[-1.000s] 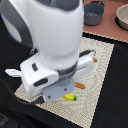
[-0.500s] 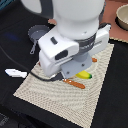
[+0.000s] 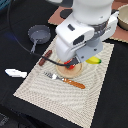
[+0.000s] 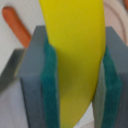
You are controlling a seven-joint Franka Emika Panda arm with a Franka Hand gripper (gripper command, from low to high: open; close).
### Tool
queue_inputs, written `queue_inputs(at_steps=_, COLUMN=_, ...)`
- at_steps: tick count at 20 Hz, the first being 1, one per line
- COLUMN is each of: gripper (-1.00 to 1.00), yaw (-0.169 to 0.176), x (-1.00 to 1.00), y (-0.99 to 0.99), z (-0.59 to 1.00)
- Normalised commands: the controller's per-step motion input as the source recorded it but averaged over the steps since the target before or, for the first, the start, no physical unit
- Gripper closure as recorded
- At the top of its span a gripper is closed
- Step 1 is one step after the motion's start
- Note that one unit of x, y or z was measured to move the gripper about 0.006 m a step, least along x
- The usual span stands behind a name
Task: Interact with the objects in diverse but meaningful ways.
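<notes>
Jaws clamped tight on the yellow banana (image 4: 75, 55): in the wrist view we see its body filling the gap, both teal pads (image 4: 50, 90) pressed against its sides. In the exterior view the banana (image 3: 94, 60) shows only as a yellow tip at centre right, just beside the white arm housing, above the woven placemat (image 3: 95, 95). Below the arm, at frame centre, we make out a tan plate (image 3: 70, 75) with something red (image 3: 73, 65) on it (mostly hidden). A fork with an orange handle (image 3: 65, 80) lies just below the plate. The brown sausage stick (image 3: 45, 57) sits at the mat's upper-left edge, the grey frying pan (image 3: 37, 35) on the dark bench (image 3: 15, 50) at upper left, and the white-and-blue piece (image 3: 15, 73) at far left.
</notes>
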Motion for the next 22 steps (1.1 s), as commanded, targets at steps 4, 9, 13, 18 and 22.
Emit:
queue_inputs(at_steps=4, gripper=1.00, yaw=0.002, x=-0.29, y=0.96, z=0.00)
queue_inputs(at_steps=9, gripper=1.00, yaw=0.009, x=-0.32, y=0.93, z=-0.01)
queue_inputs(at_steps=13, gripper=1.00, yaw=0.029, x=-0.43, y=0.86, z=-0.11)
queue_inputs(at_steps=18, gripper=1.00, yaw=0.048, x=-0.54, y=0.65, z=-0.32)
queue_inputs(at_steps=22, gripper=1.00, yaw=0.057, x=-0.67, y=0.37, z=-0.51)
